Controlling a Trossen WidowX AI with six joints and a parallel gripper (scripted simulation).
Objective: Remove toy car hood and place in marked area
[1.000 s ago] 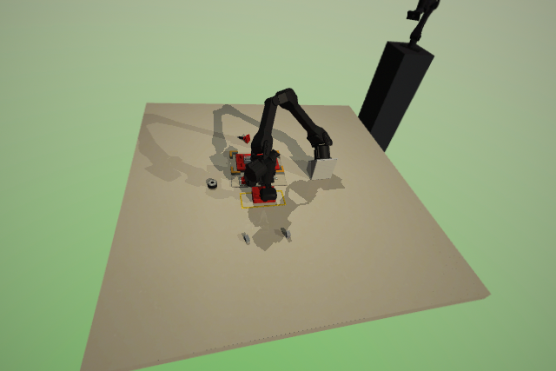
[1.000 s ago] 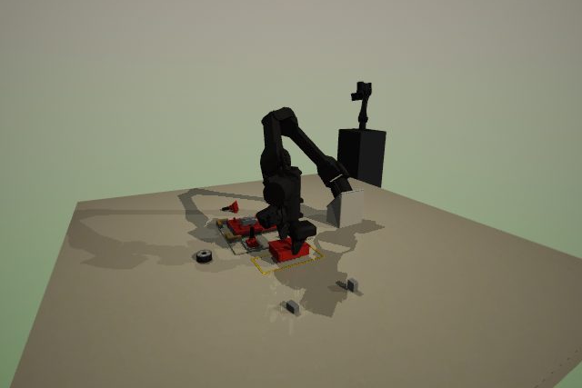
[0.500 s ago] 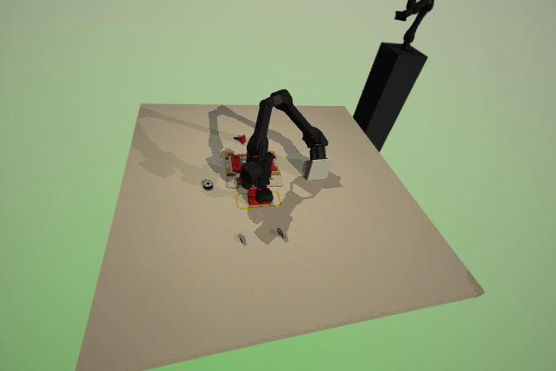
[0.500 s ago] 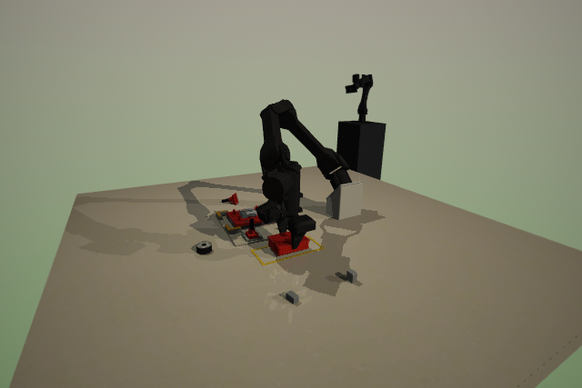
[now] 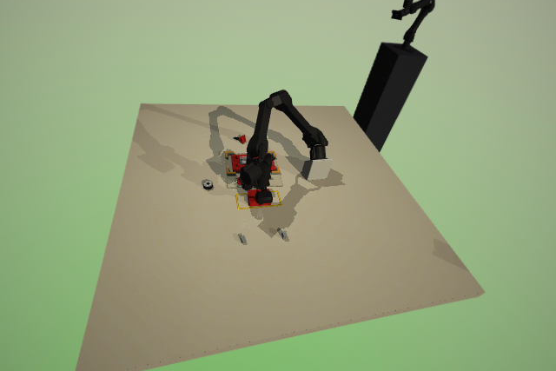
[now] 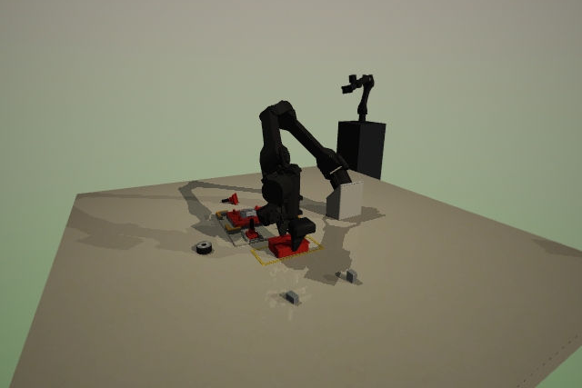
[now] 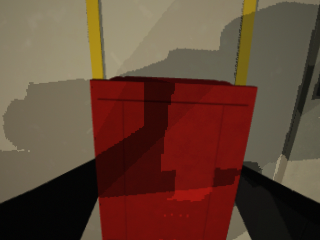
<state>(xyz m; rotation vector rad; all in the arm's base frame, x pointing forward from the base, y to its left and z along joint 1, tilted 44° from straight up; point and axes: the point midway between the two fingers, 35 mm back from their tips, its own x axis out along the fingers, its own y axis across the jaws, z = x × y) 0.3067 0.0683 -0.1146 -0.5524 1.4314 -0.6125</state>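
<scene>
Clamping the red hood by its flanks, the fingers stand fairly wide; its long axis runs six to twelve o'clock in the wrist view, between yellow marked area lines on the tabletop.

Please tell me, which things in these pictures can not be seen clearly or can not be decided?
- Whether the red hood rests on the table: the gripper partly covers it in the exterior view; the wrist view shows only its top.
- Near end of the yellow marked area: cut off by the wrist view's lower edge.
- Toy car: largely hidden behind the arm in the top view.
- Two small grey pieces: too small to identify.
</scene>
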